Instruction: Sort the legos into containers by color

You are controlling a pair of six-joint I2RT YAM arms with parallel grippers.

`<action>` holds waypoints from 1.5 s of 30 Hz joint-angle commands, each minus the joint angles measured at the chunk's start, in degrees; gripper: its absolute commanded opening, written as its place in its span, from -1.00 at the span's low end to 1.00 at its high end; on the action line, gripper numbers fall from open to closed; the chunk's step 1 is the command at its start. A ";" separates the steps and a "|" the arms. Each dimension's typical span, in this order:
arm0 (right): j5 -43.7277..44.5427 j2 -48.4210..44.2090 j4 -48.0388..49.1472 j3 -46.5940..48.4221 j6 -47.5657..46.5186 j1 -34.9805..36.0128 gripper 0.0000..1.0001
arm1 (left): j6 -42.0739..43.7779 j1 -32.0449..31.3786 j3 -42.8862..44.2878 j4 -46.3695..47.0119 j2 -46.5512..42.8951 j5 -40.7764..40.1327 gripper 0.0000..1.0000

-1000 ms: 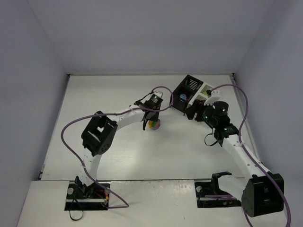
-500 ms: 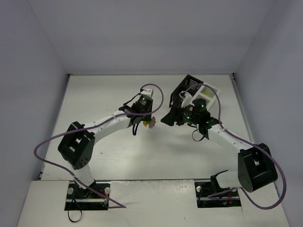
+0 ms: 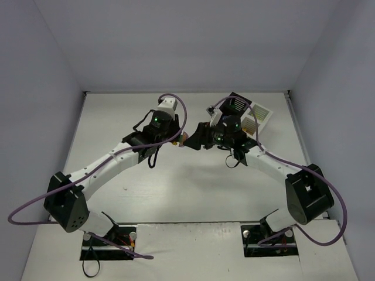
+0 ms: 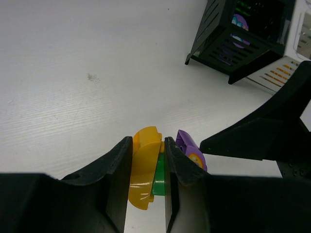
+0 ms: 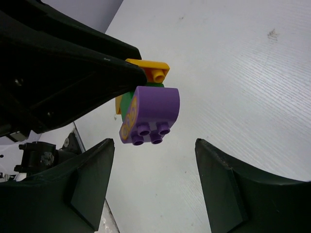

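Observation:
My left gripper (image 4: 148, 162) is shut on a stacked lego and holds it above the table. The stack is a rounded yellow brick (image 4: 145, 165), a green brick (image 4: 159, 175) and a purple brick (image 4: 190, 150) that sticks out past the fingers. In the right wrist view the purple brick (image 5: 153, 111) hangs with its studs toward the camera, just ahead of my open, empty right gripper (image 5: 155, 165). In the top view the two grippers meet at the stack (image 3: 184, 139). The containers stand at the back right: a black bin (image 3: 235, 105) and a white bin (image 3: 259, 120).
The black bin (image 4: 238, 34) holds a purple brick (image 4: 239, 22). The white bin (image 4: 282, 73) adjoins it on the right. A finger of my right gripper (image 4: 262, 138) is close to the stack's right side. Grey walls close the table on three sides.
My left gripper has lifted the stack off the table and carried it up and left. My right arm has swung left from the bins and now faces the stack with its jaws open.

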 commanded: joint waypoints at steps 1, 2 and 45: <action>0.95 0.28 5.10 4.09 0.73 1.15 0.27 | 2.15 0.40 0.27 4.68 -4.46 1.05 -0.92; 1.21 0.54 5.11 4.35 0.82 1.32 0.27 | 2.41 0.40 0.00 5.03 -5.25 1.31 -0.92; 1.12 -2.53 5.28 1.10 -0.14 1.50 -1.00 | 5.32 4.18 -7.03 11.89 -7.46 2.02 -0.92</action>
